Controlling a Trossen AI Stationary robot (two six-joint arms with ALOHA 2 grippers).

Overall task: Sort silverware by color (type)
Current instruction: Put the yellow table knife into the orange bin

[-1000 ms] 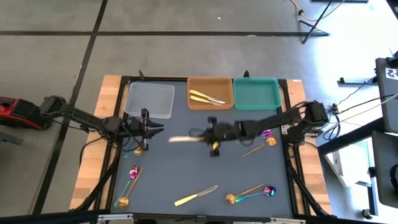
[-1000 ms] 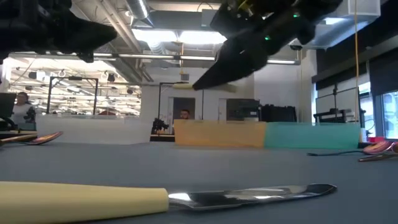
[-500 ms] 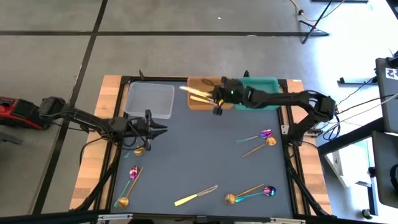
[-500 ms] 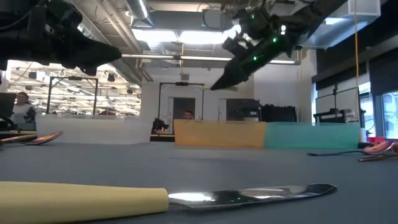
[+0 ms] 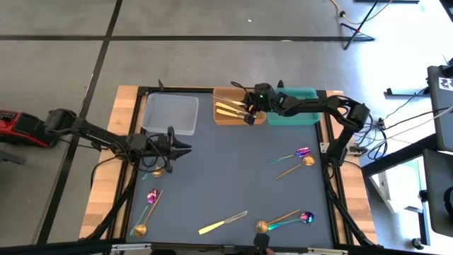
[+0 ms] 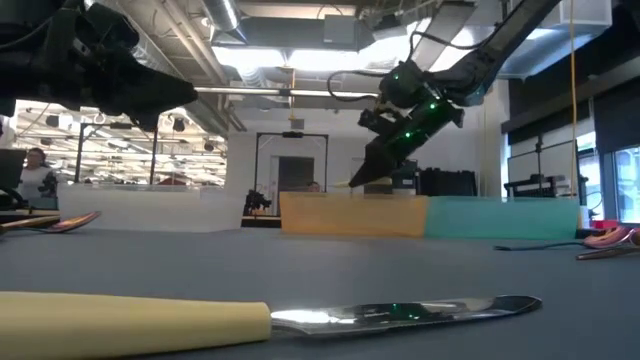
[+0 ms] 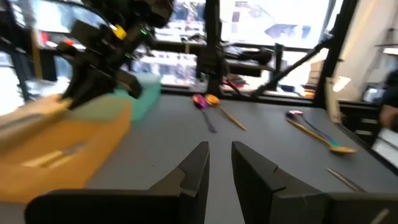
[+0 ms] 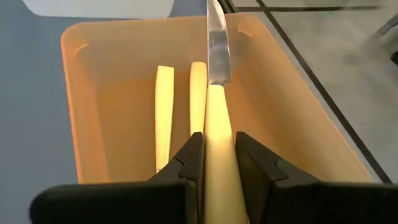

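Note:
My right gripper (image 5: 247, 107) (image 8: 219, 152) hovers over the orange tray (image 5: 218, 119) at the table's far edge, shut on a pale yellow-handled knife (image 8: 217, 106). Two more yellow knives (image 8: 180, 106) lie flat on that tray's floor. My left gripper (image 5: 180, 149) (image 7: 219, 163) waits above the table's left half, open by a narrow gap and touching nothing. Another yellow knife (image 5: 223, 223) (image 6: 260, 320) lies flat near the near edge. Gold and purple-teal spoons lie on the mat at left (image 5: 148, 197) and right (image 5: 303, 153), and near the front (image 5: 287, 221). My right gripper pinches the knife's pale yellow handle (image 8: 218, 134) between its two fingers, which lie along the knife. It comes from the table's right, slanting down toward the tray. The knife is lifted clear, and its metal blade (image 8: 217, 43) points past the fingertips toward the tray's left wall.
A clear tray (image 5: 170, 113) stands left of the orange one and a teal tray (image 5: 294, 108) right of it, all along the far edge. A gold spoon (image 5: 157, 172) lies just below my left gripper. The mat's middle (image 5: 226, 170) is bare.
My right gripper has carried the knife from above the table's middle toward the far edge, over the orange tray, and has come lower with its tip tipped down toward the tray. My left gripper has drifted a little toward the table's right.

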